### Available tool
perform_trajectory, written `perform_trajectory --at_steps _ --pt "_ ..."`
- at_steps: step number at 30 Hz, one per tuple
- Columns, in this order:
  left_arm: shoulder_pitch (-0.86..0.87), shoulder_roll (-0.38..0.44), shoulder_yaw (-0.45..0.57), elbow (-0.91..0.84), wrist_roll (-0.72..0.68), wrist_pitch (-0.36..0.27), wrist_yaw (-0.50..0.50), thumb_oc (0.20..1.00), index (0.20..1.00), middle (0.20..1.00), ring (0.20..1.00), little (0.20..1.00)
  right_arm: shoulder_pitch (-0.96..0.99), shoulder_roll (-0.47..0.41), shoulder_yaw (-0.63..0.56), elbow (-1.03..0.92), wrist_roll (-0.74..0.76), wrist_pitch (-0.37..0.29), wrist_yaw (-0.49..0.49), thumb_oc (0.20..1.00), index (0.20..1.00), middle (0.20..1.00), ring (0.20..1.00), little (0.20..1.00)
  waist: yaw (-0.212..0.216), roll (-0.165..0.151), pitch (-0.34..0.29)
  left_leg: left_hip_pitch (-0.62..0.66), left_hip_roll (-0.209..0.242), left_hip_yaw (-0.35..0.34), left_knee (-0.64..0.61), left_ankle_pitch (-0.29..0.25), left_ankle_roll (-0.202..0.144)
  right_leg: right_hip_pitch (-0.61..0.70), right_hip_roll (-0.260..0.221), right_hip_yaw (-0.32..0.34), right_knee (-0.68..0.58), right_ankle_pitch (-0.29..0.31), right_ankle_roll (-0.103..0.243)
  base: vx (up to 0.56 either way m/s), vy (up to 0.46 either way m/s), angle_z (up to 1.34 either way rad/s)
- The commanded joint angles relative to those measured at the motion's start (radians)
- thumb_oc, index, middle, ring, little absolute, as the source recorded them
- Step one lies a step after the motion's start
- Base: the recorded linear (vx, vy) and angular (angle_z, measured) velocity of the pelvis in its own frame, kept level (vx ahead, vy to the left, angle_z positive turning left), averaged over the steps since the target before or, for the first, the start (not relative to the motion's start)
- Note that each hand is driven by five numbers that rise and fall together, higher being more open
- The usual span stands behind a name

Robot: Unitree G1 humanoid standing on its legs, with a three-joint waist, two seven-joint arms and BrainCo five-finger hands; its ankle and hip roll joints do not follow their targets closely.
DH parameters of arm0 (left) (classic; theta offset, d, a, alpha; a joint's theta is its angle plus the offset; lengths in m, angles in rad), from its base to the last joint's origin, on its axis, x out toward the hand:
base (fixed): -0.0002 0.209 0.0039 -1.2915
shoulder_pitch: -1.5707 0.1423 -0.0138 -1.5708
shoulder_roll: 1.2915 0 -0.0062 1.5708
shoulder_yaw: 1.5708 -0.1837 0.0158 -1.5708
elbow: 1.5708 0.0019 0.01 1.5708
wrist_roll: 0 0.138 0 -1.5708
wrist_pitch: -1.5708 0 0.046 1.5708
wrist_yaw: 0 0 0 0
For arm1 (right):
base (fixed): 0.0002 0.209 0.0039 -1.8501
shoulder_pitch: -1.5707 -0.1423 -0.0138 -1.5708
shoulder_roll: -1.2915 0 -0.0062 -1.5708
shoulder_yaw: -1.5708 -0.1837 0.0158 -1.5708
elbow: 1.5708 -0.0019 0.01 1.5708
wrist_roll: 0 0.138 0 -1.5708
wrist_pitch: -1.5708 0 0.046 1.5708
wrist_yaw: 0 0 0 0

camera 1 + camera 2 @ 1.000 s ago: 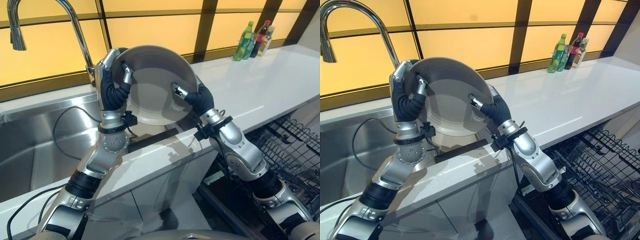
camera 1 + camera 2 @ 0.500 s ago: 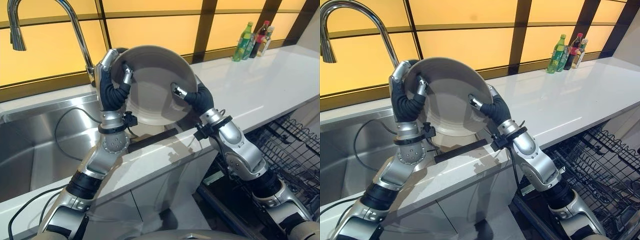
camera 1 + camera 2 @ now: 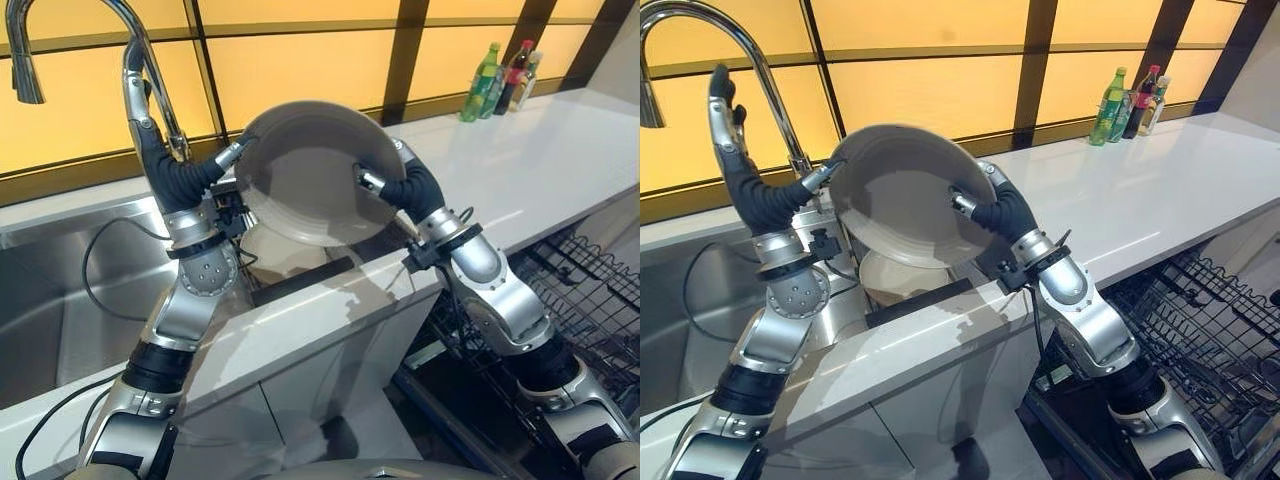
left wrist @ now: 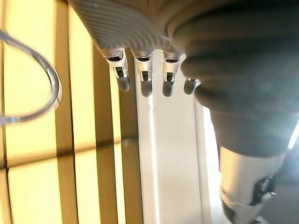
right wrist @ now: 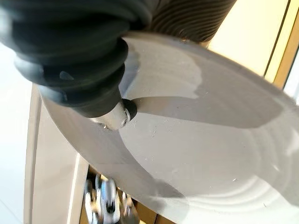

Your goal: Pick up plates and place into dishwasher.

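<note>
A large grey plate (image 3: 305, 170) is held up on edge above the sink's right end. My right hand (image 3: 400, 187) is shut on its right rim, with the thumb (image 5: 117, 114) pressed on the plate's face (image 5: 201, 154) and the fingers behind it. My left hand (image 3: 160, 165) is open to the left of the plate, its fingers (image 4: 142, 81) straight and pointing up beside the faucet (image 3: 150, 60). Its thumb reaches toward the plate's left rim; I cannot tell whether it touches. Another pale plate (image 3: 898, 277) stands in the sink below.
The steel sink (image 3: 60, 300) lies at the left and the white counter (image 3: 520, 160) runs to the right. Bottles (image 3: 495, 80) stand at the counter's far end. The dishwasher's black wire rack (image 3: 590, 290) is open at the lower right.
My left hand has let go of the plate's left rim and opened, its fingers swinging up beside the faucet. The plate stays in my right hand and has shifted slightly to the right.
</note>
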Motion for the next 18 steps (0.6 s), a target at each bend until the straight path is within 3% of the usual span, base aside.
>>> perform_trajectory --at_steps 1,8,14,18 --pt "-0.020 0.094 0.075 0.070 -0.048 -0.009 0.006 1.000 1.000 1.000 1.000 1.000 0.020 -0.091 -0.129 -0.011 -0.043 -0.046 -0.034 0.200 0.200 0.200 0.200 0.200 -0.023 0.009 -0.056 -0.064 -0.030 0.018 0.044 -0.042 0.036 -0.006 0.036 -0.020 0.142 -0.171 -0.009 0.01 0.012 -0.13" --pt "0.035 0.111 0.122 0.071 -0.061 -0.037 -0.018 1.000 1.000 1.000 1.000 1.000 0.152 -0.166 -0.268 0.013 -0.161 -0.062 -0.065 0.200 0.200 0.200 0.200 0.200 -0.060 0.004 -0.050 -0.062 -0.032 0.047 0.044 -0.049 0.044 -0.023 0.030 0.013 0.148 -0.163 0.000 0.00 0.022 -0.11" --pt "0.092 0.152 0.177 0.072 -0.085 -0.032 -0.057 1.000 1.000 1.000 1.000 1.000 0.313 -0.236 -0.426 0.051 -0.171 -0.074 -0.115 0.200 0.200 0.200 0.200 0.200 -0.100 0.002 -0.043 -0.059 -0.037 0.076 0.046 -0.058 0.057 -0.046 0.029 0.060 0.165 -0.157 0.011 0.01 0.010 -0.15" --pt "0.133 0.167 0.223 0.093 -0.071 -0.041 -0.066 1.000 1.000 1.000 1.000 1.000 0.421 -0.226 -0.540 0.070 -0.172 -0.097 -0.145 0.200 0.200 0.200 0.200 0.200 -0.139 0.006 -0.029 -0.049 -0.047 0.094 0.041 -0.070 0.073 -0.073 0.027 0.102 0.196 -0.146 0.023 0.02 0.000 -0.27"
